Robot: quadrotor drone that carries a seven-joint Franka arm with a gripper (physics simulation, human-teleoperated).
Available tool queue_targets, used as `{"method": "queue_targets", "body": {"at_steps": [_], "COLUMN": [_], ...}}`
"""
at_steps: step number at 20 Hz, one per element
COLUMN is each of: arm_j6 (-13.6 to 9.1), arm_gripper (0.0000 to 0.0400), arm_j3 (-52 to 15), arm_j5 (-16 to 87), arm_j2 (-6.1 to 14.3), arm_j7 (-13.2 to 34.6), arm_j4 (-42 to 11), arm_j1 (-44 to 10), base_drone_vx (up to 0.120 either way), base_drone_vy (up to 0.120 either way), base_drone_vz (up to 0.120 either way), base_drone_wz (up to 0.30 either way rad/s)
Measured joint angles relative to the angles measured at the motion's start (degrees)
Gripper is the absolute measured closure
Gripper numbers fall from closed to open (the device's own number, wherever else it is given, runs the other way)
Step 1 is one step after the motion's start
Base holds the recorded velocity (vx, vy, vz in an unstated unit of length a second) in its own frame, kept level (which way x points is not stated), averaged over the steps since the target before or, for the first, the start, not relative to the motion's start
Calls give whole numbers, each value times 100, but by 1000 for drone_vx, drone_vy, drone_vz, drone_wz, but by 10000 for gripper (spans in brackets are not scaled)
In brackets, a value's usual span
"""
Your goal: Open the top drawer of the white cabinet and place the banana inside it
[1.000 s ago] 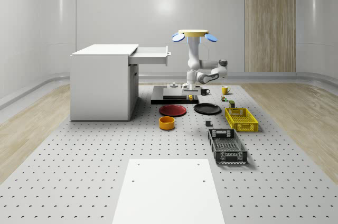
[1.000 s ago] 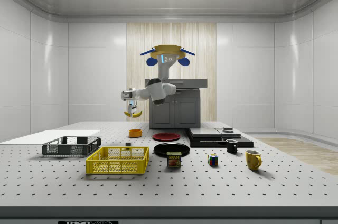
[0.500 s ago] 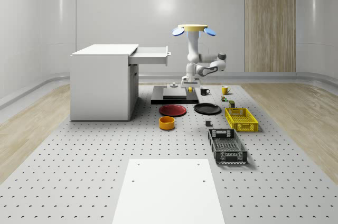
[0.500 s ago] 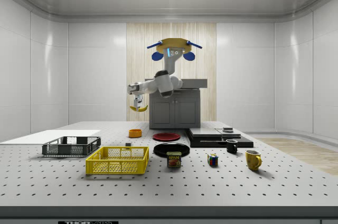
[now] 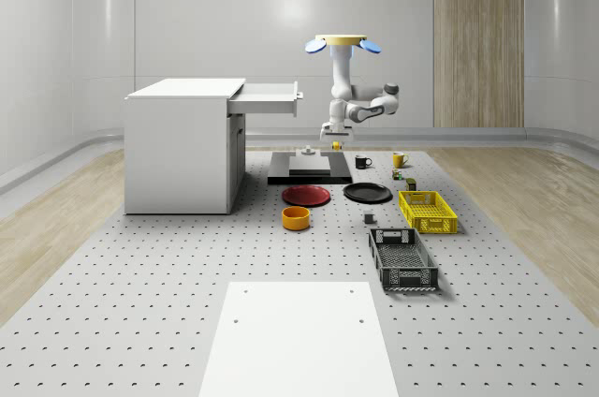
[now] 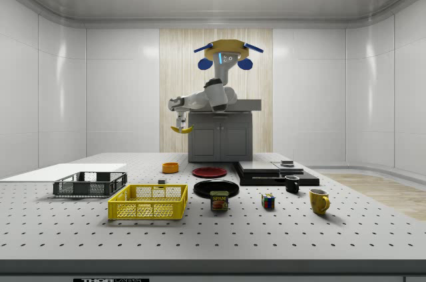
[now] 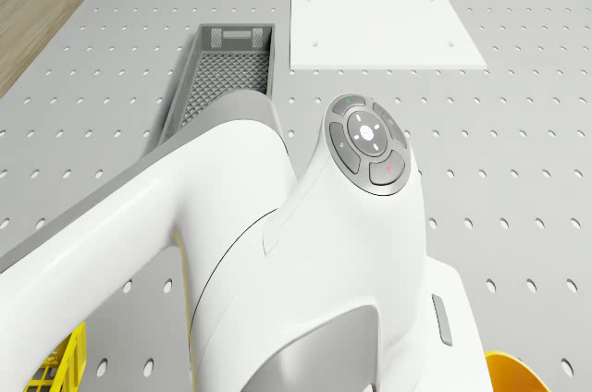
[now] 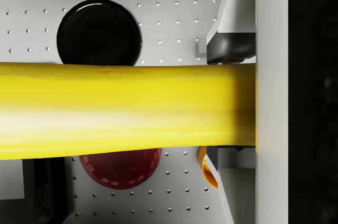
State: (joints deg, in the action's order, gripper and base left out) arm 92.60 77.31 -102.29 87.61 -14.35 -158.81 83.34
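The white cabinet (image 5: 182, 149) stands at the whole-scene view's left with its top drawer (image 5: 267, 97) pulled open. The drone (image 5: 342, 42) hovers to the right of the drawer front, over the black slab (image 5: 309, 170). Its arm bends down to the gripper (image 5: 335, 139), which is shut on the yellow banana (image 5: 336, 145), below drawer height. In the side view the banana (image 6: 181, 129) hangs under the gripper (image 6: 180, 121), left of the cabinet (image 6: 219, 137). The wrist view has the banana (image 8: 127, 110) crosswise between the fingers (image 8: 232, 44).
On the table lie a red plate (image 5: 307, 195), a black plate (image 5: 367, 193), an orange bowl (image 5: 296, 218), a yellow crate (image 5: 427, 211), a grey crate (image 5: 402, 259), mugs (image 5: 399, 160), a can (image 6: 219, 201), a Rubik's cube (image 6: 267, 201) and a white sheet (image 5: 299, 336).
The drone and arm have risen and moved toward the cabinet, to the side view's right. The banana, still held, now hangs higher above the table.
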Motion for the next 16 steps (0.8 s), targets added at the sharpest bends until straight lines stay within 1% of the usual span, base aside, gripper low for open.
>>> {"method": "queue_targets", "body": {"at_steps": [3, 7, 11, 15, 16], "arm_j6": [7, 16, 24, 32, 34], "arm_gripper": [207, 207, 207, 207, 207], "arm_j3": [1, 1, 2, 2, 2], "arm_j5": [3, 7, 11, 15, 15], "arm_j2": [8, 17, 26, 35, 37], "arm_j7": [-1, -3, -5, -6, -7], "arm_j4": [0, 1, 1, 1, 2], "arm_j1": [2, 4, 6, 8, 9], "base_drone_vx": [-120, -120, -120, -120, -120], "base_drone_vy": [0, -100, 0, -120, -40], "base_drone_vz": [120, 120, 120, 120, 120], "base_drone_wz": [0, 0, 0, 0, 0]}}
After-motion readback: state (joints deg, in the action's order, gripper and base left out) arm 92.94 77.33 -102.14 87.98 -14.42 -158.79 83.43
